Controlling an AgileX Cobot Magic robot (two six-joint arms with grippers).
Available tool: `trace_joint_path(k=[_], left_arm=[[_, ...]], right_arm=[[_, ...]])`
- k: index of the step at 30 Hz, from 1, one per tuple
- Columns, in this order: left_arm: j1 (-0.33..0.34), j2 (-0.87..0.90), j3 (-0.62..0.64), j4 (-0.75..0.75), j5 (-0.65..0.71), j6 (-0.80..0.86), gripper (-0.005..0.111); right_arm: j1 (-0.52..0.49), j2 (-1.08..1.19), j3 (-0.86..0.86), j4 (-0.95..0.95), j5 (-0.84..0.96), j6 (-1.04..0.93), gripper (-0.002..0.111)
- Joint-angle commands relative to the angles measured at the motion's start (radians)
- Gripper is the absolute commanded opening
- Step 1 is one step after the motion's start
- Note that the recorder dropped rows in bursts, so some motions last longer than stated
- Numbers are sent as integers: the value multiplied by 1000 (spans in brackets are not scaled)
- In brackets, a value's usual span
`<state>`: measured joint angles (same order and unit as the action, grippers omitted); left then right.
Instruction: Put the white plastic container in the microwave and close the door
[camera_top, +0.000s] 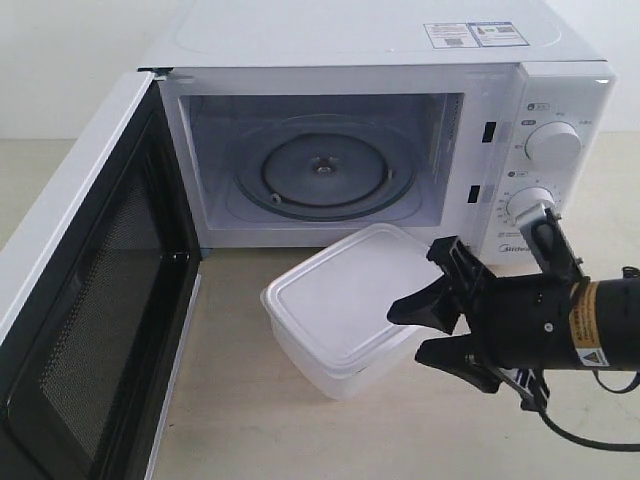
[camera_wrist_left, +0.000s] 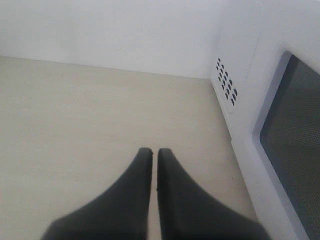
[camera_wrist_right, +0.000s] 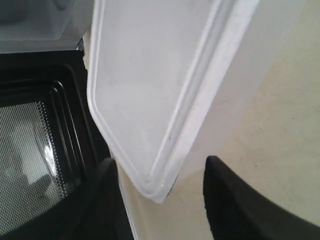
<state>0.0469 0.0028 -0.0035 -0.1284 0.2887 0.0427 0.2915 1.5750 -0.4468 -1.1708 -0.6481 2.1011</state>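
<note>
Gaping right gripper: box corner sits between its jaws, unpinched.
Box: pinch the rim squarely before lifting toward microwave ahead.

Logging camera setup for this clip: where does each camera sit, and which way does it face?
Exterior: in front, above, facing the open microwave; right gripper shows.
Left wrist: on the left arm, facing the table and the door from outside; shut left gripper shows.
Right wrist: facing the white plastic container past open fingers.
Shared: the door shows in all three.
</note>
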Motion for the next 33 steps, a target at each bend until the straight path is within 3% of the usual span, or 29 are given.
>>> trace_joint_path(k=[1,16,33], left_arm=[[2,-3,4,6,-1,4,4],[2,-3,4,6,-1,4,4],[2,-3,4,6,-1,4,4]], right_arm=[[-3,63,4,101,-20,-3,45],[-3,136,4,235,-37,-90,44],[-3,136,-32,242,15,-88,44]])
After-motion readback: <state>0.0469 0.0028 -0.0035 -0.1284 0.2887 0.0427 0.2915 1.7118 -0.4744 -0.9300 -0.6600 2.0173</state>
